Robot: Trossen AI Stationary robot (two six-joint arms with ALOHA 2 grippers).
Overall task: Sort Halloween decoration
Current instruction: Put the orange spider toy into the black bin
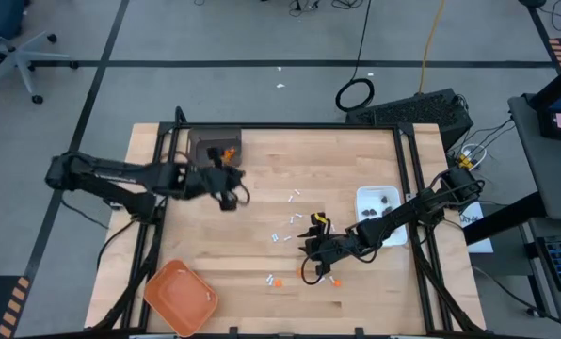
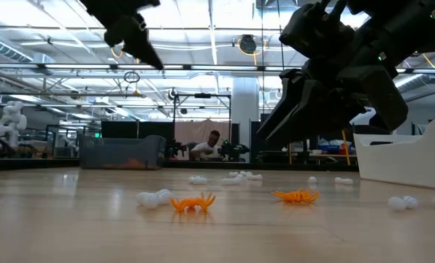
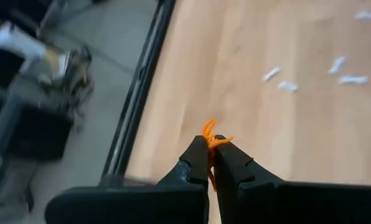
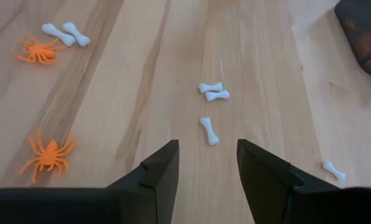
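The Halloween decoration lies scattered on the wooden table: white bone-shaped sticks [image 1: 295, 218], orange spiders [image 1: 276, 281] and dark bits in the white dish [image 1: 379, 200]. My left gripper [image 3: 211, 148] hovers high over the table's far left part, near a dark tray [image 1: 215, 146], shut on an orange spider [image 3: 209, 134]. My right gripper [image 4: 207, 155] stands open low over the table's middle. A white bone [image 4: 209, 130] lies on the wood just ahead of its fingers, untouched. Two more orange spiders [image 4: 48, 152] lie off to one side. My left gripper pinches the orange spider between its two fingertips. The spider's legs [image 3: 208, 129] stick out past the tips. The fingers slant downward, and the spider is lifted clear of the table.
An orange tray [image 1: 180, 297] sits at the near left corner. The white dish [image 2: 403, 157] stands at the right edge. The dark tray at the far left holds an orange bit [image 1: 229, 151]. White bones lie between the two arms. Black rails [image 1: 158, 226] frame the table.
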